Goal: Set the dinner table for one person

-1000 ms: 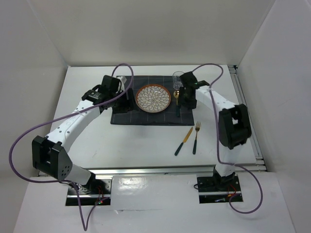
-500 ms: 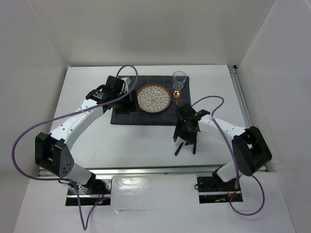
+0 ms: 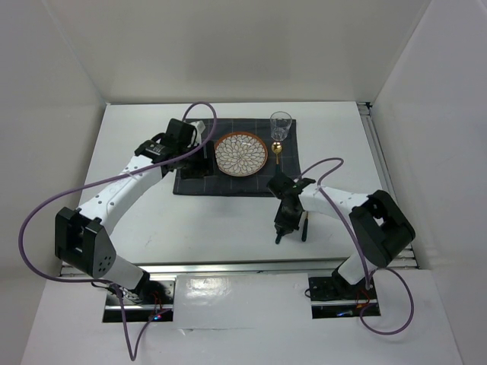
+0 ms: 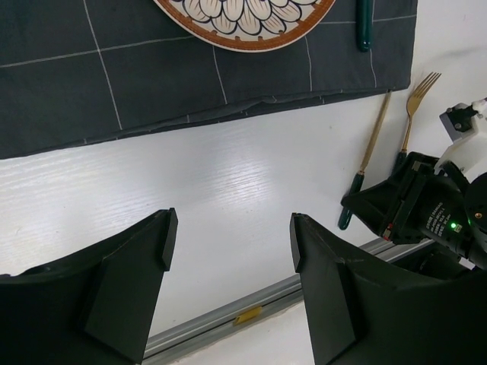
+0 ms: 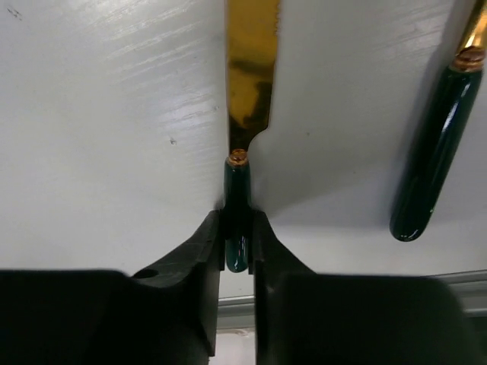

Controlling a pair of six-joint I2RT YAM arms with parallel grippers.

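Note:
On the white dinner table lies a dark checked cloth with a patterned plate, a glass and a gold spoon on it. A gold knife with a green handle and a matching fork lie on the bare table in front of the cloth's right corner. My right gripper is shut on the end of the knife's handle, low at the table. My left gripper is open and empty, held above the cloth's left part.
A silver rail runs along the near table edge and another along the right edge. White walls enclose the table on three sides. In the left wrist view the knife, the fork and the right gripper show.
My right arm swung from the spoon on the cloth down to the knife near the front edge and closed on its handle. My left arm barely moved.

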